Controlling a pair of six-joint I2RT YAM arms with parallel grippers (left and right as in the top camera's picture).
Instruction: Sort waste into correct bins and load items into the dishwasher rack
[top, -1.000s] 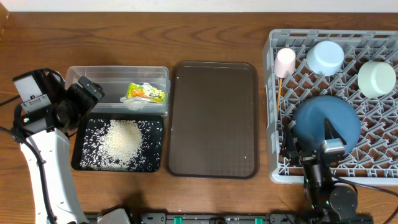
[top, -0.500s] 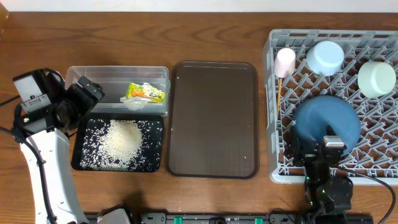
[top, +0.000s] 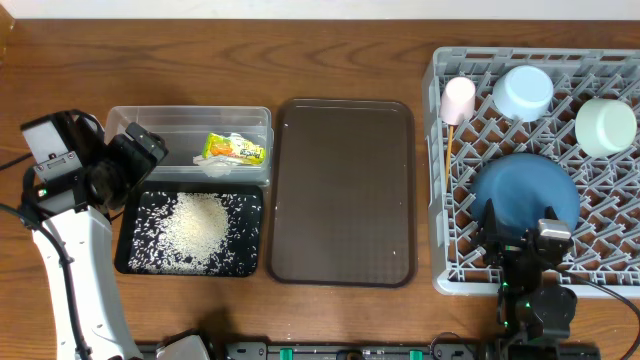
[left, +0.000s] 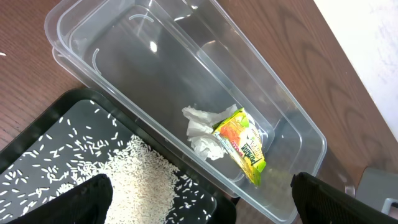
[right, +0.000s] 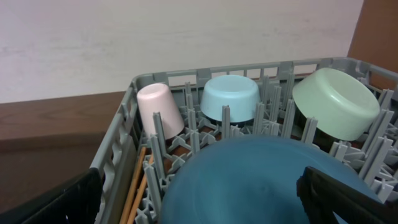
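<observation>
Two pincers hang wide apart nearest the robot, nothing between their fingers: the left gripper (left: 199, 186) over the left end of the clear tub, the right gripper (right: 196, 186) over the dark blue bowl (top: 525, 190) upturned in the dishwasher rack (top: 520, 55). Farther back, wrapper (top: 235, 149) and tissue (left: 202, 130) lie in the clear tub (top: 150, 120); chopsticks (right: 138, 180), pink cup (top: 458, 98), light blue bowl (top: 523, 90) and pale green bowl (top: 605, 127) sit in the rack. Sorting and loading look finished, so the next move probably calls only for drawing both arms clear
</observation>
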